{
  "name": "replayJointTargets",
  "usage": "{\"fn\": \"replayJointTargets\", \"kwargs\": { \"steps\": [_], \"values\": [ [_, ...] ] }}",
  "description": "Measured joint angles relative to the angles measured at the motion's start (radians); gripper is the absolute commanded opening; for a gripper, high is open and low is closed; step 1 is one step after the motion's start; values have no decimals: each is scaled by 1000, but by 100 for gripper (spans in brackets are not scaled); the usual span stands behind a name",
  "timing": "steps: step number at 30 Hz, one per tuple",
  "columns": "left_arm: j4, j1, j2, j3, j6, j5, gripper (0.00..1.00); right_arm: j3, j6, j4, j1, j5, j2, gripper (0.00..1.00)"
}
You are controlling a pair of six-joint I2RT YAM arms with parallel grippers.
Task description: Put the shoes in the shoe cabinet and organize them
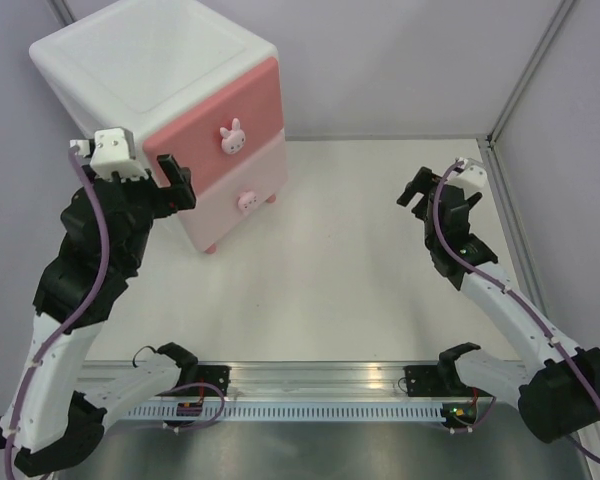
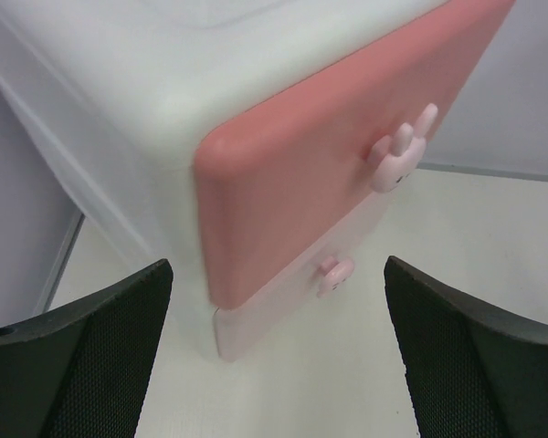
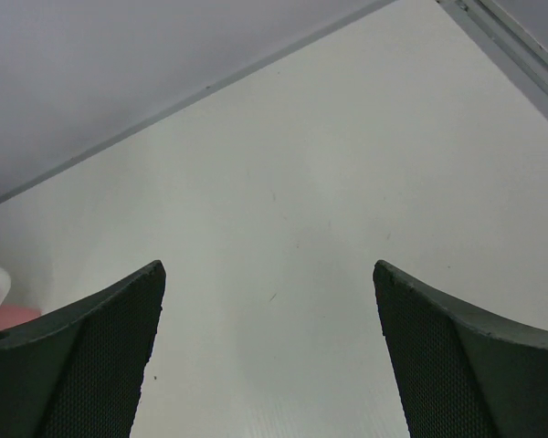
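The white shoe cabinet [image 1: 120,75] stands at the far left of the table, its two pink drawer fronts [image 1: 220,110] both shut, each with a bunny knob [image 1: 232,137]. In the left wrist view the cabinet [image 2: 283,173] fills the upper frame, seen from its near left corner. My left gripper [image 1: 177,182] is open and empty, just in front of the cabinet's near left corner. My right gripper [image 1: 417,193] is open and empty, held above the bare table at the right. No shoes show in any view.
A grey wall runs behind the table and a metal frame post [image 1: 525,70] stands at the far right corner. A raised rail edges the table's right side [image 1: 515,230]. The arms' mounting rail [image 1: 310,385] lies along the near edge.
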Motion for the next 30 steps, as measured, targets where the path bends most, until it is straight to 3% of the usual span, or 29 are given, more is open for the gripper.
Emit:
{"fn": "replayJointTargets", "kwargs": {
  "steps": [8, 14, 30],
  "values": [
    [-133, 0, -201, -125, -93, -129, 100, -50, 68, -16, -121, 39, 21, 98],
    [-234, 0, -269, -165, -178, -180, 100, -77, 89, -54, -209, 55, 15, 98],
    [-395, 0, -386, -216, -364, -233, 100, -105, 62, -74, -232, 53, -28, 98]
  ]
}}
